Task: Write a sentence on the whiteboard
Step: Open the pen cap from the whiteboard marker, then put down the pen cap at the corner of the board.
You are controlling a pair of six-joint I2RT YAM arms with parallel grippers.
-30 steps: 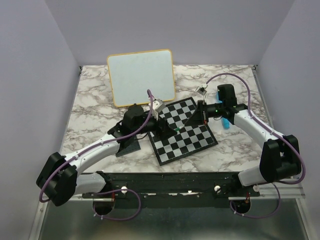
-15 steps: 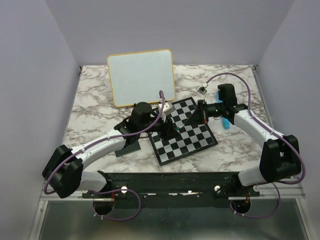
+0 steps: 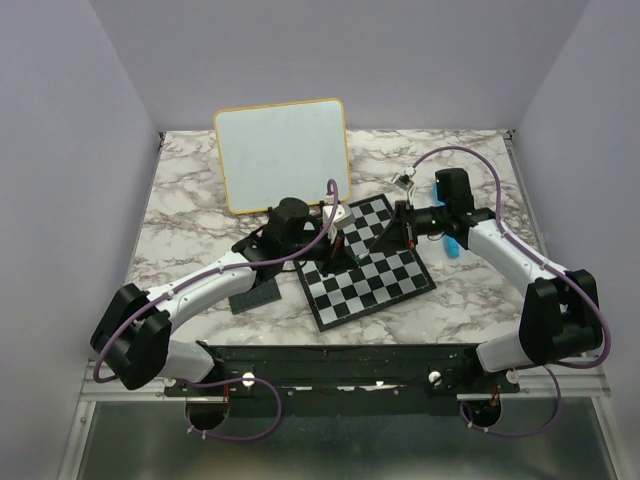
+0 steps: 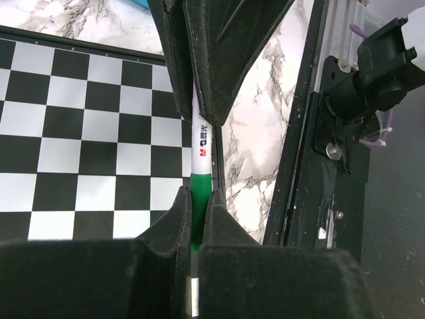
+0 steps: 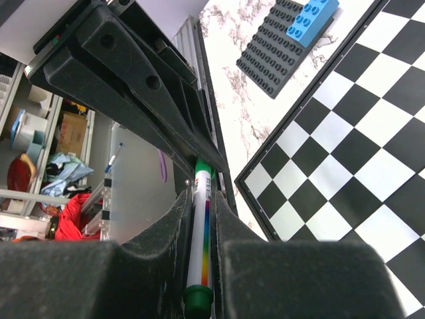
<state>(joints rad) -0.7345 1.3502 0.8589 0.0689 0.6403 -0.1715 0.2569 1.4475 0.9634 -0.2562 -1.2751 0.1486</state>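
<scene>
The whiteboard point(image 3: 283, 155), yellow-framed, lies at the back left with a blank face; no sentence shows on it. Over the chessboard point(image 3: 385, 275) both grippers meet on one white marker point(image 4: 201, 143) with a green cap. My left gripper point(image 4: 197, 199) point(image 3: 340, 258) is shut on the green cap end. My right gripper point(image 5: 201, 199) point(image 3: 360, 254) is shut on the marker point(image 5: 201, 239) along its rainbow-striped barrel. In the left wrist view the right fingers point(image 4: 219, 60) come in from above; in the right wrist view the left fingers point(image 5: 133, 86) cover the marker's far end.
A dark grey studded plate point(image 5: 275, 53) with a blue brick point(image 5: 315, 16) on it lies left of the chessboard, partly under the left arm point(image 3: 255, 292). A cyan block point(image 3: 452, 247) sits beside the right forearm. The black rail point(image 4: 312, 166) runs along the table's near edge.
My left arm shifted a little over the chessboard and its gripper, open before, has shut on the marker's green cap end. The right arm stayed still, holding the marker.
</scene>
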